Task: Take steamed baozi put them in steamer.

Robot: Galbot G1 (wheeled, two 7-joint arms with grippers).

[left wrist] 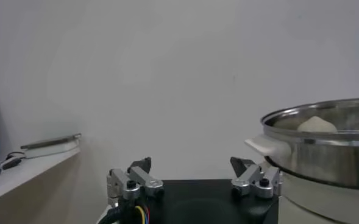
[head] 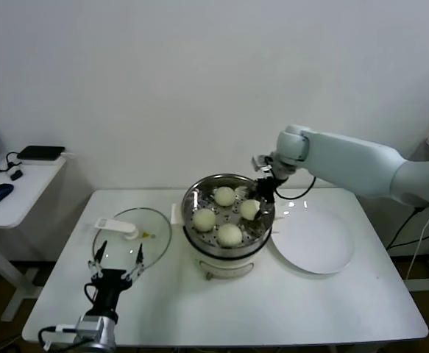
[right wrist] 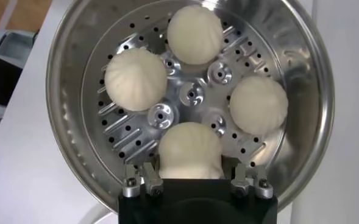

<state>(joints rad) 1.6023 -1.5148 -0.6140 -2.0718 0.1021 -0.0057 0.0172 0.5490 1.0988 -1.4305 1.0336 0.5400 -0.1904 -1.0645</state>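
Nearest the head camera, at the lower left of the frame, the left gripper (head: 116, 259) waited with its fingers spread wide and empty, just in front of the flat round glass lid (head: 132, 234). At mid-frame the round shiny stainless-steel steamer (head: 192, 197) on its white pot base held all four creamy white, smooth steamed baozi (head: 229, 234). The right gripper (head: 262, 193) reached over the basket's right rim, its fingers widely set around the fourth bun (right wrist: 189, 150), which sat on the perforated floor (right wrist: 191, 94). Judging from this, only the release and withdrawal remained. The white round plate (head: 313, 241) to the right lay bare. No writing or brand was legible.
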